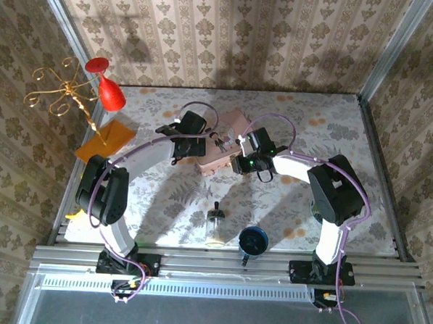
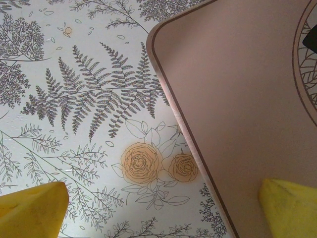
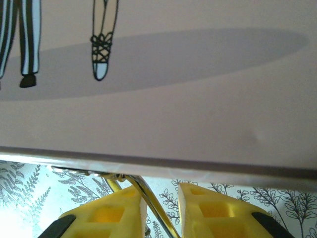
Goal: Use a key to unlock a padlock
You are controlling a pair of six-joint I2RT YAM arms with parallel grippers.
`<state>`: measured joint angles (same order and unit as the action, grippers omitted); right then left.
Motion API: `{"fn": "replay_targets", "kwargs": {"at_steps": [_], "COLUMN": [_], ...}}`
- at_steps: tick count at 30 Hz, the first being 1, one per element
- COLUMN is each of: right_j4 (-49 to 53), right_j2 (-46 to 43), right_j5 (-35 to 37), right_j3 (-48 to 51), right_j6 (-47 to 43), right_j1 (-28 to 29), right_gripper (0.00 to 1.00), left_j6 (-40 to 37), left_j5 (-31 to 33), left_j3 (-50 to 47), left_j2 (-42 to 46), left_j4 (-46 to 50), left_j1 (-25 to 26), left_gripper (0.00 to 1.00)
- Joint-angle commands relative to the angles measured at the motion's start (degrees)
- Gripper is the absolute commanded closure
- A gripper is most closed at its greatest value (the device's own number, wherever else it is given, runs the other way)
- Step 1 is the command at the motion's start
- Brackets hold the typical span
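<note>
Yellow wedge-shaped plastic fingers on the right gripper point(image 3: 159, 191), set close around a thin gold-coloured metal piece; cannot tell whether pinched or merely flanked. Sits at the lower edge of the smooth matte pink box point(image 3: 173, 124), on a glossy fern-printed tablecloth point(image 2: 74, 109). Left gripper point(image 2: 163, 198) gapes wide, holds nothing, straddles the box's rounded corner.

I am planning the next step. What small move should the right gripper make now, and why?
Probably ease the right gripper shut: a thin metal piece sits between its fingers, by the pink box, and a gap shows, so a firm grip seems unproven.
</note>
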<state>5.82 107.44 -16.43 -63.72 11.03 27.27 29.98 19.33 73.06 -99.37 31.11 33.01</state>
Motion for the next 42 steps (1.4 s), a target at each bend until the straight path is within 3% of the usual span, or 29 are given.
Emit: {"fn": "replay_targets", "kwargs": {"at_steps": [1,20,42], "right_j4": [-1.02,-5.02,-9.30], "right_j2": [0.04,-3.71,-5.76], "right_j5": [-1.52,0.87,3.99], "right_j3": [-0.67,2.49,4.99], "right_j6": [0.58,13.06,28.29], "right_j1": [0.16,-0.20,-0.28], "right_gripper": [0.81,0.94,0.99], "left_j6": [0.22,-0.09,0.21], "left_j5": [-0.75,0.49,0.76], "left_j3": [1.23,1.47,0.95], "left_j2": [-1.35,-1.81,-1.57], "left_j4": [2.02,2.96,3.26], "left_j1": [0.82,1.35,1.79], "left_gripper": [0.00,0.00,0.00]}}
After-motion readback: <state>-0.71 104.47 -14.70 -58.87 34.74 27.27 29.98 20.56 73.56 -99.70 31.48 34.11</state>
